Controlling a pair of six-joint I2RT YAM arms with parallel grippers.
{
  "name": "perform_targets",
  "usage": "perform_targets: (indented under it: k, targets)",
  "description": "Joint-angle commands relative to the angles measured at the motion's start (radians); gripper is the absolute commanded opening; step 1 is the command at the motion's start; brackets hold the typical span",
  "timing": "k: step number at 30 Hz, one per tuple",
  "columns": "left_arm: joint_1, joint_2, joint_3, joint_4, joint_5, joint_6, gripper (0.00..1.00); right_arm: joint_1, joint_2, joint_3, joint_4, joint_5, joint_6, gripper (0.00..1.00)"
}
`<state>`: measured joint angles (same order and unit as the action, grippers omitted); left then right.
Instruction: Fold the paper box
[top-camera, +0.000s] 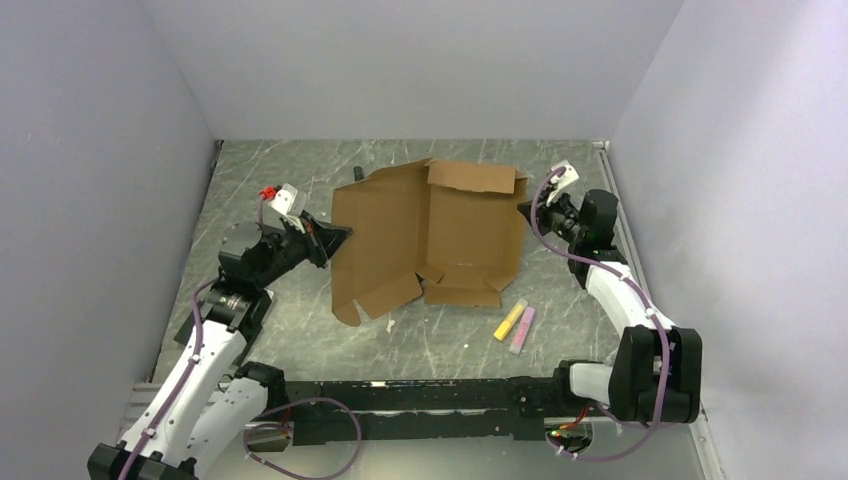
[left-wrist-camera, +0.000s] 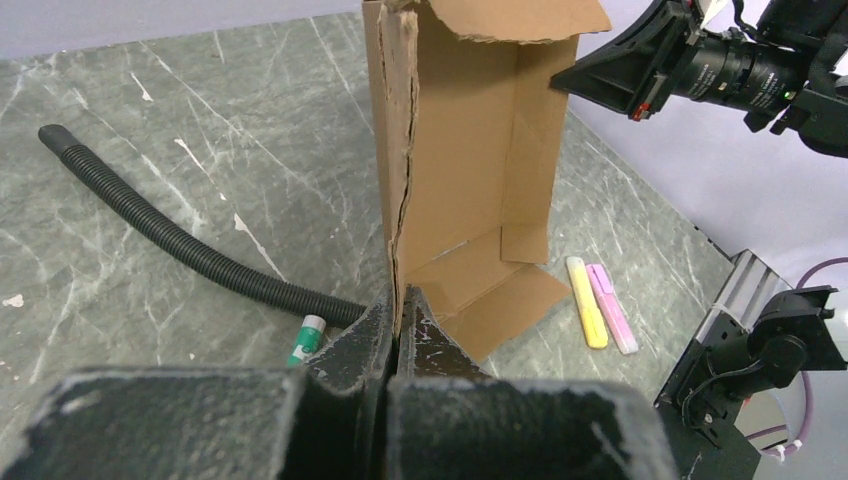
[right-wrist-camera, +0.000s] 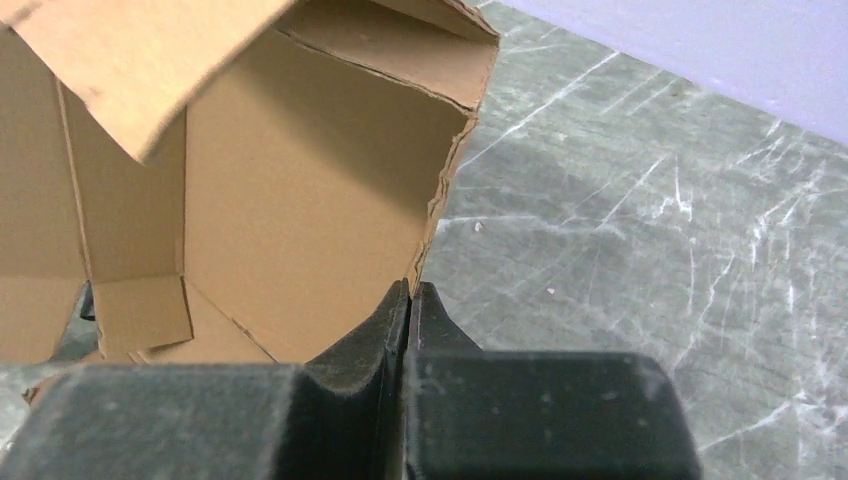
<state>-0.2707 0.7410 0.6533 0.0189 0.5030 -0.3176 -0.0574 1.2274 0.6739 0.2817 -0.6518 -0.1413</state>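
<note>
While paper box (top-camera: 440, 235) sits half-raised at centre of top view, left gripper (top-camera: 338, 236) clamps its frame-left wall edge; right gripper (top-camera: 524, 208) pinched on frame-right wall edge.

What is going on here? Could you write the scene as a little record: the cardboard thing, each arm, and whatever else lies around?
Main item: paper box, brown cardboard, partly folded, side walls raised
Left tool: shut on the box's left wall edge
Right tool: shut on the box's right wall edge
Nearby: yellow highlighter and pink highlighter, side by side
Also: black hose lying beside the box
Surface: grey veined table
</note>
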Motion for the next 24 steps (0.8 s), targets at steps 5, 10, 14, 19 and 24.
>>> perform_targets:
  k: [5,10,14,19,24]
  targets:
    - [-0.045,0.035,0.065,0.065,-0.011,-0.022,0.0,0.067,-0.03,0.058,-0.016,0.127,-0.124,0.0]
    - [-0.083,0.057,0.092,0.066,-0.021,0.006,0.0,0.124,-0.017,0.061,-0.021,0.155,-0.182,0.0]
    - [-0.115,0.066,0.111,0.085,-0.041,0.04,0.0,0.132,-0.018,0.059,0.025,0.186,-0.176,0.0]
    - [-0.133,0.11,0.154,0.103,-0.075,0.112,0.0,0.132,0.033,0.11,0.113,0.161,-0.111,0.0]
    - [-0.134,0.18,0.157,0.191,-0.098,0.185,0.0,0.132,0.102,0.177,0.175,0.208,-0.132,0.0]
